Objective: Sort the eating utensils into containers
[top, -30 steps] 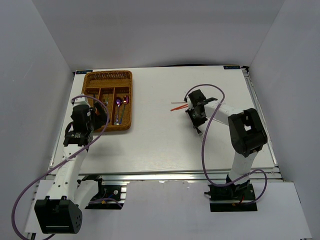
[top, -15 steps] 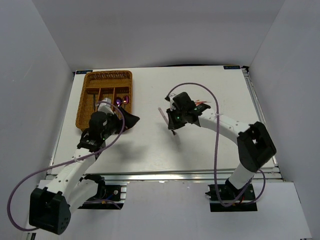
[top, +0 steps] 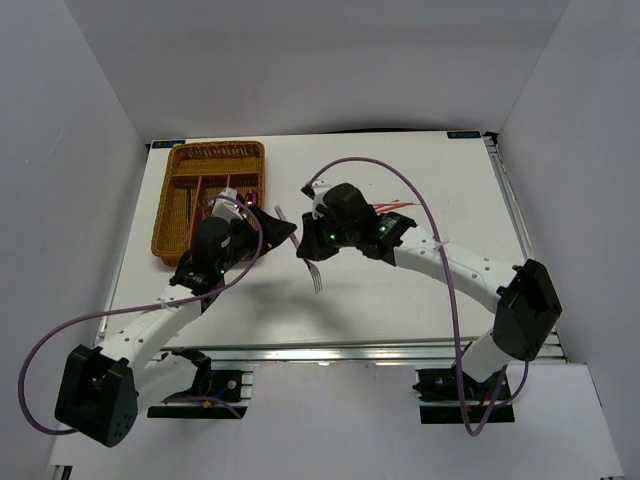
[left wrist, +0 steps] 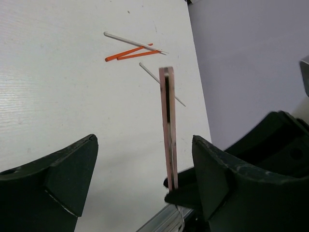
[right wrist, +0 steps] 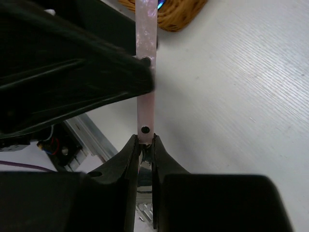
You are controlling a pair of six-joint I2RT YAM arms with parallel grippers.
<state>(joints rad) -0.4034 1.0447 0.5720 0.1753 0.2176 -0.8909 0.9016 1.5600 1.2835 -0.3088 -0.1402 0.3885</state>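
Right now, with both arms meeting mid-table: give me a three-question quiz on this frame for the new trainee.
1. True or false: the right gripper is shut on the slim pink-handled metal fork.
2. Pick one. The left gripper is: A) clamped on the fork, B) open, with a finger on either side of the fork handle, C) shut on nothing.
3. How many thin red chopsticks lie loose on the white table?

Key: 1 true; 2 B; 3 two.
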